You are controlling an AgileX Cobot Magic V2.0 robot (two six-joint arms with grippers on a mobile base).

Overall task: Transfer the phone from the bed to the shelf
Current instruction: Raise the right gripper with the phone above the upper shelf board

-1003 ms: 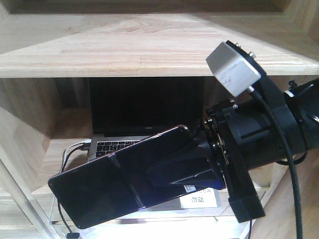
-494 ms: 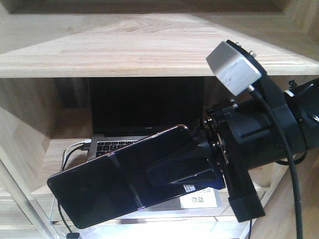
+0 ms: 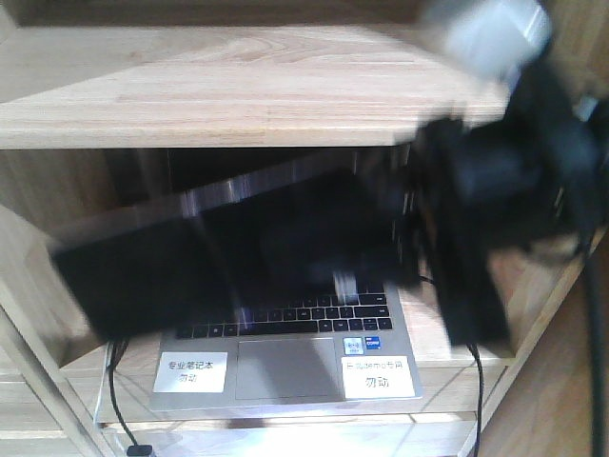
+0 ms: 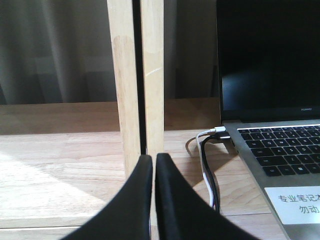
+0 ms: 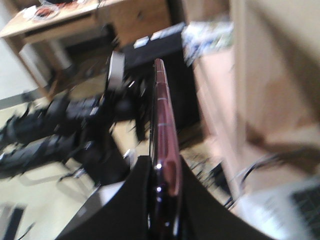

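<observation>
phone [image 3: 228, 252] and right claw [image 3: 404, 248] motion-blurred, laptop [image 3: 285, 362] screen hidden behind phone

The top of the shelf [image 3: 238, 86] lies bare and open from the front. The bay below is crowded: an open laptop [image 3: 285, 362] fills it, its cable [image 4: 207, 165] trailing beside the upright post [image 4: 135, 80] just ahead of the left hand [image 4: 152, 200].

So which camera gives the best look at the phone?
The front-facing view: the phone shows its whole broad face, though blurred. The right wrist view sees only its pinkish edge between the fingers. The left wrist view misses it.
</observation>
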